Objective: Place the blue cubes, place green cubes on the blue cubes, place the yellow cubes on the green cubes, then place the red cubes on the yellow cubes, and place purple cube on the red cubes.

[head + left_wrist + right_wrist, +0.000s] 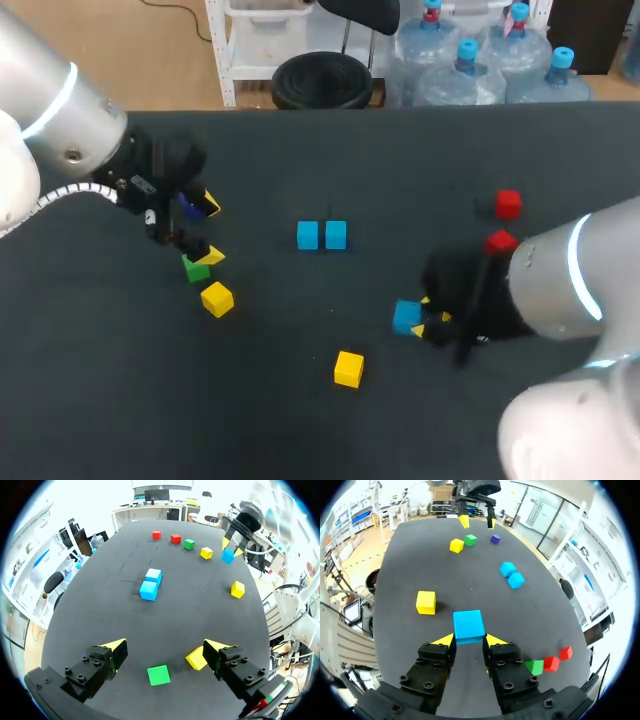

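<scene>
My right gripper point(469, 639) is shut on a blue cube point(468, 625), which also shows at the front right of the table point(407, 316). Two more blue cubes point(308, 236) point(336, 235) sit side by side at the table's middle. My left gripper point(165, 647) stands open over a green cube point(159, 675), with a yellow cube point(196, 658) just beside one finger. A second green cube point(535, 667) lies beside two red cubes point(508, 203) point(500, 242). Another yellow cube point(348, 368) rests near the front. A purple cube point(495, 539) sits by my left gripper point(205, 232).
A third yellow cube point(206, 553) lies close to my right gripper point(231, 542), between it and the far green cube point(189, 543). The dark table point(300, 420) stretches bare but for a yellow cube between the middle blue pair and the front edge.
</scene>
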